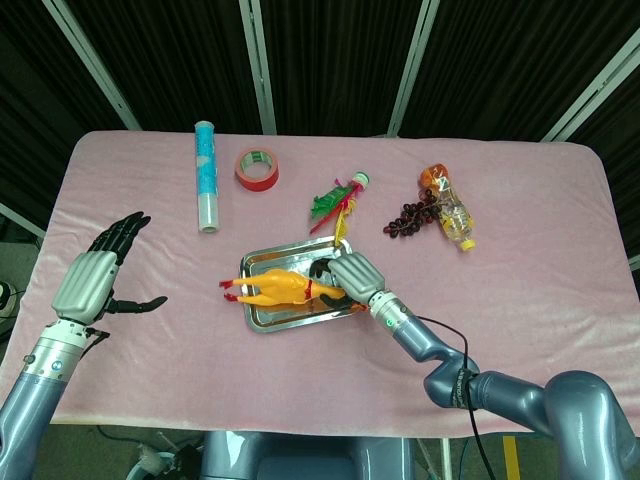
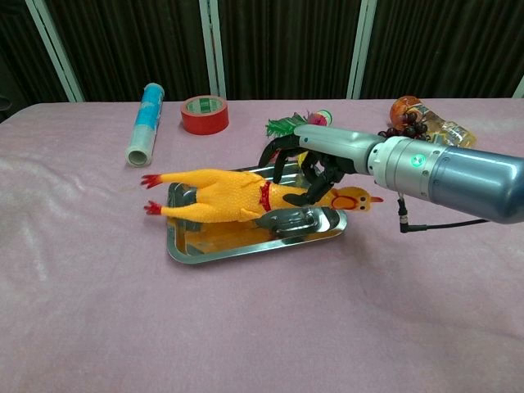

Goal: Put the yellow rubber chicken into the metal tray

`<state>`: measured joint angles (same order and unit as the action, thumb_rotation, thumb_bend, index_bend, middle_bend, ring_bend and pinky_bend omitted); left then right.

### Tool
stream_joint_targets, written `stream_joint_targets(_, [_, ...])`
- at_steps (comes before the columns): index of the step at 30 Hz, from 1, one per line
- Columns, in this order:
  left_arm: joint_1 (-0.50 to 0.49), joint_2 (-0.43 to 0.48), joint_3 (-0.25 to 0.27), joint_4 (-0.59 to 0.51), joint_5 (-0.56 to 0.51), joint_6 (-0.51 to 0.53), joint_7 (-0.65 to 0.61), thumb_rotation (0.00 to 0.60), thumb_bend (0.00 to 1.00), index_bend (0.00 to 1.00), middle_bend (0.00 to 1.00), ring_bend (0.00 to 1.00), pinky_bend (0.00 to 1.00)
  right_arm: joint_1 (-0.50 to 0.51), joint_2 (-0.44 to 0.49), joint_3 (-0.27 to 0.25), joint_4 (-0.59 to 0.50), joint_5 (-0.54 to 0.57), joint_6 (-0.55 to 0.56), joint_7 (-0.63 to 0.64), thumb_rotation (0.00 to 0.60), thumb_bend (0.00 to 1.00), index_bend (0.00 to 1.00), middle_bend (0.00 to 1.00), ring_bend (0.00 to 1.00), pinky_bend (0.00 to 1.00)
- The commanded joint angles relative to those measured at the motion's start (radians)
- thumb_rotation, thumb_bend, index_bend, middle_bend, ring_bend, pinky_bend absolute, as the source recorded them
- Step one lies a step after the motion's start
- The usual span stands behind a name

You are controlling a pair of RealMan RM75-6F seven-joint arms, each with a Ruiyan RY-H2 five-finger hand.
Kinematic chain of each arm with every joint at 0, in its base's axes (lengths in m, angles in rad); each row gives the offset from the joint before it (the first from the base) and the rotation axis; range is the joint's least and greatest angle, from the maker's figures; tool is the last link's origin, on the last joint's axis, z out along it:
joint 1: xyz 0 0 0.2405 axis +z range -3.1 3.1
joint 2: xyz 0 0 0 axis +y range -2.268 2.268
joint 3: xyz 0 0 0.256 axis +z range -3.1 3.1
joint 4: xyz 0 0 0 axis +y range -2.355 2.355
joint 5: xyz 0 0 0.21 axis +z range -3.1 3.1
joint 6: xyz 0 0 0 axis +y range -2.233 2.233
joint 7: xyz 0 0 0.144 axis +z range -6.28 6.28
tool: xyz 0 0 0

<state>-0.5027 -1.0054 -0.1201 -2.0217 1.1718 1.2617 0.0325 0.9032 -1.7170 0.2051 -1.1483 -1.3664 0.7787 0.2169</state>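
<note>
Letting go of the yellow rubber chicken's neck with the right hand, dark fingers opening off it. The body lies on the shallow rectangular metal tray, red feet jutting past the left rim, head beyond the right; possibly touching the tray floor, hard to tell. Hovering well apart at the pink tablecloth's edge, left hand spread, holding nothing.

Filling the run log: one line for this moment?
right hand: releases rubber chicken | chicken: on metal tray, feet overhanging | left hand: holds nothing
</note>
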Motion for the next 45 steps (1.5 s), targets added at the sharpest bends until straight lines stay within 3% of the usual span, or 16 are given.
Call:
stream_joint_targets(1, [0.002, 0.0, -0.006, -0.001, 0.001, -0.003, 0.003, 0.532, 0.0, 0.0, 0.0, 0.0, 0.09, -0.005, 0.014, 0.004, -0.018, 0.013, 0.003, -0.01, 0.6, 0.2, 0.09, 0.23, 0.14, 0.23])
stream_joint_targets(12, [0.015, 0.006, -0.026, -0.009, 0.003, -0.007, 0.017, 0.534, 0.0, 0.0, 0.0, 0.0, 0.09, -0.04, 0.078, 0.009, -0.08, 0.026, 0.052, -0.02, 0.6, 0.17, 0.08, 0.21, 0.13, 0.22])
stream_joint_targets(15, [0.026, 0.01, -0.03, -0.001, -0.003, 0.006, 0.028, 0.585, 0.0, 0.0, 0.0, 0.0, 0.09, -0.07, 0.126, 0.012, -0.115, 0.015, 0.104, -0.017, 0.6, 0.19, 0.22, 0.24, 0.21, 0.3])
stream_joint_targets(18, [0.041, 0.014, -0.031, 0.012, -0.014, 0.022, 0.038, 0.6, 0.0, 0.0, 0.0, 0.0, 0.09, -0.118, 0.192, 0.015, -0.159, 0.004, 0.178, 0.0, 0.6, 0.32, 0.36, 0.33, 0.31, 0.41])
stream_joint_targets(20, [0.054, 0.015, -0.03, 0.025, -0.021, 0.036, 0.047, 0.6, 0.0, 0.0, 0.0, 0.0, 0.09, -0.16, 0.232, 0.022, -0.181, 0.002, 0.244, 0.008, 0.6, 0.42, 0.42, 0.39, 0.36, 0.45])
stream_joint_targets(23, [0.076, 0.014, -0.025, 0.046, -0.025, 0.059, 0.059, 0.6, 0.0, 0.01, 0.0, 0.0, 0.09, -0.221, 0.286, 0.026, -0.208, -0.001, 0.337, 0.012, 0.6, 0.47, 0.45, 0.41, 0.37, 0.45])
stream_joint_targets(27, [0.109, 0.008, -0.015, 0.07, -0.016, 0.098, 0.074, 0.6, 0.0, 0.02, 0.0, 0.0, 0.08, -0.298, 0.351, 0.019, -0.232, -0.003, 0.441, -0.033, 0.6, 0.47, 0.45, 0.41, 0.36, 0.44])
stream_joint_targets(30, [0.132, 0.007, 0.001, 0.092, 0.012, 0.113, 0.071, 0.6, 0.0, 0.02, 0.0, 0.0, 0.05, -0.355, 0.4, -0.001, -0.242, -0.003, 0.496, -0.087, 0.6, 0.47, 0.44, 0.39, 0.29, 0.37])
stream_joint_targets(37, [0.195, -0.014, 0.047, 0.153, 0.086, 0.176, 0.11, 0.6, 0.0, 0.02, 0.0, 0.0, 0.02, -0.491, 0.49, -0.058, -0.271, -0.003, 0.602, -0.129, 0.6, 0.47, 0.23, 0.27, 0.15, 0.23])
stream_joint_targets(45, [0.283, -0.04, 0.1, 0.175, 0.182, 0.262, 0.097, 0.6, 0.0, 0.02, 0.0, 0.0, 0.02, -0.634, 0.534, -0.13, -0.325, -0.04, 0.725, -0.148, 0.6, 0.47, 0.18, 0.25, 0.12, 0.2])
